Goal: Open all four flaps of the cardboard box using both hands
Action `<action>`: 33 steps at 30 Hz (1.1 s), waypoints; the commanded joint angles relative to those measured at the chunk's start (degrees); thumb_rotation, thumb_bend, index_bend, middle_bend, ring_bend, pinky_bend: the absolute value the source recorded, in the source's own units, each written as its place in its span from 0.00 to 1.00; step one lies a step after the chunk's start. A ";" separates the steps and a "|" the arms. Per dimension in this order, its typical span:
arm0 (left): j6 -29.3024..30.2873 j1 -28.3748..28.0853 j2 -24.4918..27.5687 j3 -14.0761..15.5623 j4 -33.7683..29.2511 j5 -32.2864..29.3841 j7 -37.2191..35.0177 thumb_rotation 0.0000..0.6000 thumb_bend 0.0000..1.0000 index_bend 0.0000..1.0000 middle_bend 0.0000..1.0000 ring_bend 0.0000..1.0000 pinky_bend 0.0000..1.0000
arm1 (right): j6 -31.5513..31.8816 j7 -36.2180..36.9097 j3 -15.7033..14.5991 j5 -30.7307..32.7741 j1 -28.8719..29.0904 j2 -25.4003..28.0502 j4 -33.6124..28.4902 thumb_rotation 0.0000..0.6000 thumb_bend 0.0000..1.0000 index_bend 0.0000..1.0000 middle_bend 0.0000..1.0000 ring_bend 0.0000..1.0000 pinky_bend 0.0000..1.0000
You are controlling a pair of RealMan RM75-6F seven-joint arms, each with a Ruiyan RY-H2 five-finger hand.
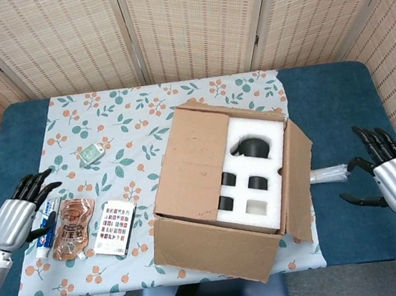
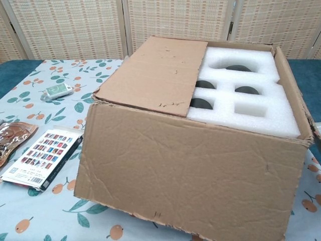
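Note:
The cardboard box (image 1: 217, 243) (image 2: 190, 170) sits mid-table. Its left top flap (image 1: 189, 165) (image 2: 155, 75) still lies flat over the left half. Its right flap (image 1: 297, 179) (image 2: 296, 100) hangs outward and down. White foam (image 1: 253, 174) (image 2: 246, 100) with dark items in its pockets shows inside. My right hand (image 1: 393, 174) hovers open, fingers spread, right of the box and apart from the flap. Over the table's left edge, my left hand (image 1: 14, 214) is open beside the toothpaste. Neither hand shows in the chest view.
Left of the box lie a toothpaste tube (image 1: 47, 228), a brown snack packet (image 1: 72, 228) (image 2: 12, 138), a small printed book (image 1: 114, 227) (image 2: 42, 158) and a little green packet (image 1: 92, 154) (image 2: 56, 90). A clear wrapped item (image 1: 329, 172) lies right of the box.

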 commanded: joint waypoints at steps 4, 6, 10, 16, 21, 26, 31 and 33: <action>-4.48 -8.69 2.29 -1.77 -5.00 5.69 -0.28 1.00 0.82 0.31 0.03 0.00 0.00 | 6.24 6.15 0.88 1.23 -4.40 -3.63 4.64 0.71 0.11 0.48 0.00 0.00 0.00; -6.96 -11.24 2.05 -2.41 -5.91 5.92 0.62 1.00 0.88 0.31 0.03 0.00 0.00 | 7.75 8.03 1.15 0.95 -5.27 -4.10 5.87 0.71 0.11 0.48 0.00 0.00 0.00; -11.09 -15.50 0.88 -3.47 -7.16 5.78 2.11 1.00 0.99 0.34 0.03 0.00 0.00 | 9.69 10.53 1.30 -0.37 -6.31 -3.70 6.71 0.71 0.11 0.48 0.00 0.00 0.00; -17.01 -21.32 -2.41 -4.32 -8.36 5.32 5.25 1.00 1.00 0.38 0.03 0.00 0.00 | 13.14 16.10 1.45 -1.87 -8.32 -2.33 7.04 0.71 0.11 0.48 0.00 0.00 0.00; -23.23 -26.63 -5.85 -6.25 -9.26 2.46 10.69 1.00 1.00 0.39 0.03 0.00 0.00 | 14.18 21.06 2.53 -0.81 -9.21 -1.51 7.99 0.71 0.11 0.48 0.00 0.00 0.00; -27.85 -31.49 -9.71 -9.14 -9.73 -2.12 15.39 1.00 1.00 0.43 0.03 0.00 0.00 | 13.87 26.66 3.29 0.43 -9.70 -0.52 9.28 0.71 0.11 0.48 0.00 0.00 0.00; -31.40 -36.42 -13.96 -10.85 -8.33 -5.18 16.11 1.00 1.00 0.49 0.02 0.00 0.00 | 13.20 30.99 3.99 1.49 -10.02 0.25 10.48 0.71 0.11 0.48 0.00 0.00 0.00; -32.48 -38.32 -15.58 -11.02 -7.03 -5.42 16.70 1.00 1.00 0.50 0.02 0.00 0.00 | 13.36 32.26 4.41 1.92 -10.25 0.34 10.97 0.71 0.11 0.48 0.00 0.00 0.00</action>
